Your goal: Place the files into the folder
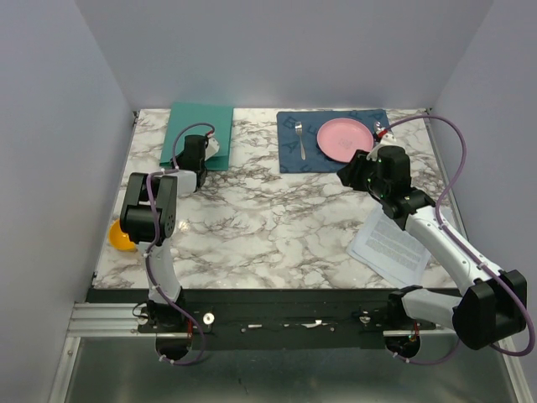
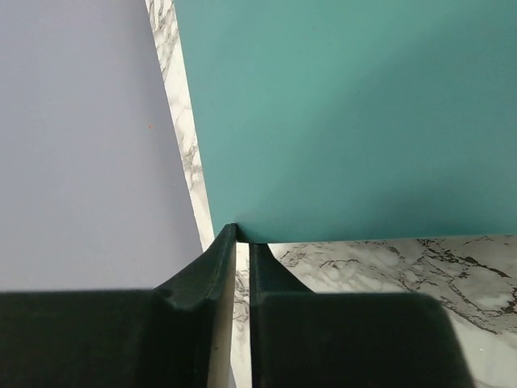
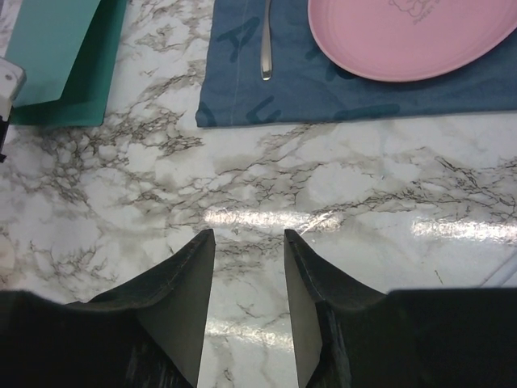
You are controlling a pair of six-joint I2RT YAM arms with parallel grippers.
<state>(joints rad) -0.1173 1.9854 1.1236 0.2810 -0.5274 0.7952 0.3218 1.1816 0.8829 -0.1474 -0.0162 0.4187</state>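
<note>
The files (image 1: 386, 245), well apart from the folder (image 1: 193, 117) whose corner the left gripper (image 2: 242, 234) seems to pinch with narrow jaws, look limp and slippery, so the open, empty right gripper (image 3: 249, 238) should take an edge.

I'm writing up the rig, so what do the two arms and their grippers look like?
Left arm and right arm: black joints, white links, purple cable along each. Left gripper and right gripper: dark wedge-shaped fingers.
</note>
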